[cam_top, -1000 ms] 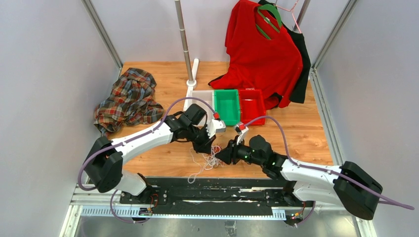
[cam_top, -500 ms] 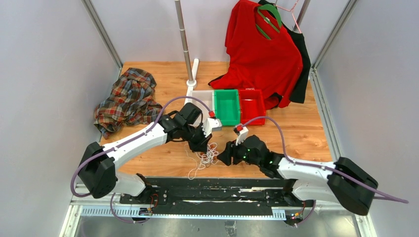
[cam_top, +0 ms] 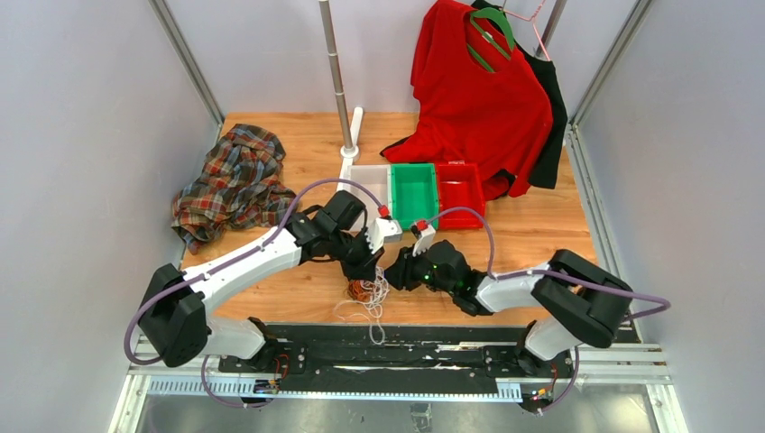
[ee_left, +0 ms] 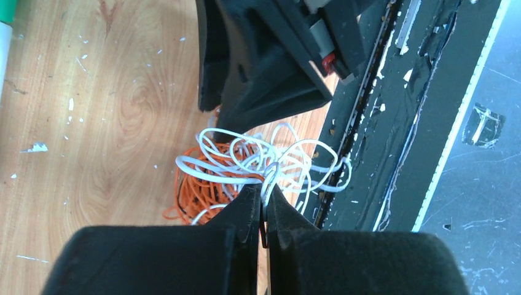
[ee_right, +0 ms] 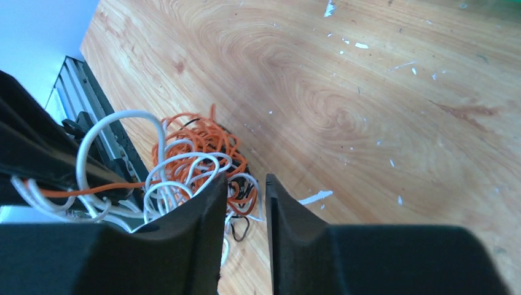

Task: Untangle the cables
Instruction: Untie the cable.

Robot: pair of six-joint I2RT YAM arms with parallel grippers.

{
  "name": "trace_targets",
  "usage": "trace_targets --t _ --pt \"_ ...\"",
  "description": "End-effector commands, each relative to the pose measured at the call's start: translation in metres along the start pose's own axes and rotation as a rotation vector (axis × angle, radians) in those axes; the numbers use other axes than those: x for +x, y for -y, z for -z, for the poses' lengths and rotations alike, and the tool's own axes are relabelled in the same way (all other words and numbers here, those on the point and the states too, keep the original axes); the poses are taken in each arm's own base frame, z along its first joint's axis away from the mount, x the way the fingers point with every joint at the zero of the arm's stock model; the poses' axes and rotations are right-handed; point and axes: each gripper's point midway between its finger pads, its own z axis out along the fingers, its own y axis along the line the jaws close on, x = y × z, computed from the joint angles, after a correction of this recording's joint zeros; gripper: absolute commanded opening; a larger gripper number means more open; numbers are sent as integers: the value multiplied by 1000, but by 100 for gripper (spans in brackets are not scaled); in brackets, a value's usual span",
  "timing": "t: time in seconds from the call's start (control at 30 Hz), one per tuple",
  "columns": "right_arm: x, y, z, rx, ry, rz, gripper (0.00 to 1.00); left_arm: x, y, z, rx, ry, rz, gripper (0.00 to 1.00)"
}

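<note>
Finding: your right arm is folding in closer than a second ago, bringing the right end effector right beside the cables. These are lying on the desk, on the near side of the green bin. Its jaws are standing narrowly parted, clamping nothing visible. Your left end effector is pinching a white cable. The orange cable is now showing from above, so you are loosening the bunch, but the strands are remaining entwined.
</note>
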Motion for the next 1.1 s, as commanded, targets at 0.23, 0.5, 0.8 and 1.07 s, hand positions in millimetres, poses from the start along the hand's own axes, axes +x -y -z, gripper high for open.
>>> trace_targets --t 0.23,0.5,0.8,1.07 --pt "-5 -3 -4 -26 46 -38 1 -15 -3 36 -57 47 -60 1" --pt "-14 70 51 377 117 45 1 -15 -1 101 -187 31 -203 1" --pt "-62 107 131 676 322 46 1 21 -23 142 -434 -54 -372 1" --pt "-108 116 190 805 449 7 1 110 -54 142 -566 -345 -525 1"
